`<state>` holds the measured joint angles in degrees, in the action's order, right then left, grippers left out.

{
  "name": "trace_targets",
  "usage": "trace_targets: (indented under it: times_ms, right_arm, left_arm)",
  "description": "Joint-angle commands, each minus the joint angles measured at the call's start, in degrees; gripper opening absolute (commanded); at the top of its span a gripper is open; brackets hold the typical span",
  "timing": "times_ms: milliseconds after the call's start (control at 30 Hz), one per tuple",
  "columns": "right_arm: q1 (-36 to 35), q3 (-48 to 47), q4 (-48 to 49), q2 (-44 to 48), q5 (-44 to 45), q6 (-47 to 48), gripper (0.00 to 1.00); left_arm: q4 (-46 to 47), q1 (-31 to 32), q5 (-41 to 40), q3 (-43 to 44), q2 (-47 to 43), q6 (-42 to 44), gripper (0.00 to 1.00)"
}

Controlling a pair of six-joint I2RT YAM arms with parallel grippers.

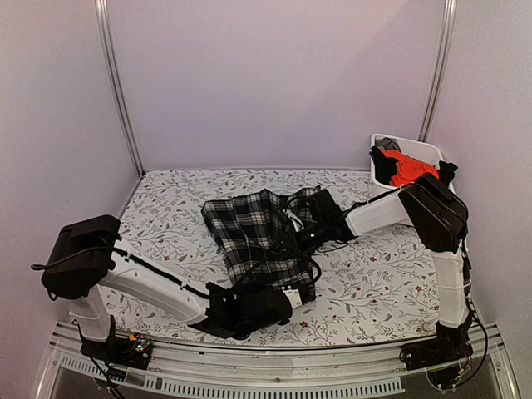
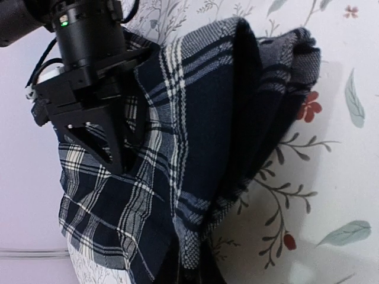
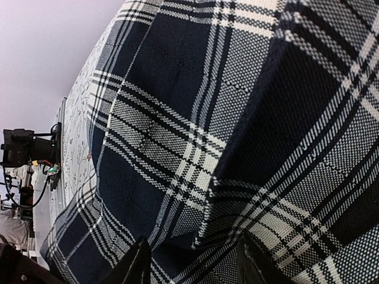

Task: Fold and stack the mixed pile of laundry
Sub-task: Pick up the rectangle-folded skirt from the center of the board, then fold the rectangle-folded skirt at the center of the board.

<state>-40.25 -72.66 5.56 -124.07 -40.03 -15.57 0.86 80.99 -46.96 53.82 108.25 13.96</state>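
Plaid cloth [image 1: 253,233] lay spread in mid frame of the top view. It looked soft, light & floppy, so it would prob sag if held by 1 spot; best to grab an edge or corners. Left gripper [image 1: 301,293] was shut tight at its low edge, prob pinching it. Right gripper [image 3: 195,263] had fingers approx half apart w/ plaid btwn them; couldn't tell if it gripped. Orange-red top [image 1: 406,169] & dark clothes [image 1: 380,158] sat in white bin [image 1: 407,141], upper right. Flowery tablecloth [image 1: 166,208] looked flat. Pale walls stood close round.
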Motion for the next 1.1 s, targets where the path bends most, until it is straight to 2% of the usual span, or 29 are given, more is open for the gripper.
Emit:
trace_targets:
  times_ms: [0, 133, 233, 367, 500, 600, 733, 933, 1067]
  right_arm:
    - [-2.9, 3.5, -2.2, -2.9, 0.3, 1.2, 0.48]
    - [-3.6, 6.7, -3.1, 0.9, -2.4, 1.4, 0.5]
    - [-3.5, 7.7, -5.0, 7.3, -3.4, 2.3, 0.56]
    - [-1.8, 2.9, -9.6, 13.7, -4.3, 4.3, 0.62]
    - [-1.0, -5.6, -14.1, 11.9, -5.2, 7.5, 0.65]
    - [-1.3, -9.9, -14.7, 6.5, -9.6, 9.2, 0.62]
    - [-3.9, -9.2, -12.5, 0.4, -12.7, 8.9, 0.53]
    - [-10.0, 0.2, -4.5, -2.6, -14.5, 7.2, 0.44]
    - [-12.9, 6.5, 1.3, -2.2, -15.9, 4.5, 0.42]
  left_arm:
    - [0.0, 0.0, 1.3, -1.1, -8.9, -1.1, 0.0]
    - [-8.0, 1.5, 6.1, -0.1, -13.1, -3.1, 0.0]
    - [-13.8, 3.7, 11.5, 0.7, -15.1, -4.9, 0.0]
    - [-21.8, 6.6, 18.2, 2.8, -16.4, -8.8, 0.0]
    - [-28.1, 8.1, 22.7, 5.5, -17.4, -11.7, 0.0]
    - [-29.6, 8.1, 24.6, 6.6, -19.8, -13.2, 0.0]
    - [-31.5, 7.2, 23.7, 8.5, -23.1, -13.8, 0.0]
    - [-32.8, 3.8, 21.3, 12.6, -26.7, -12.3, 0.0]
    - [-31.9, -1.3, 21.6, 14.0, -28.2, -8.9, 0.0]
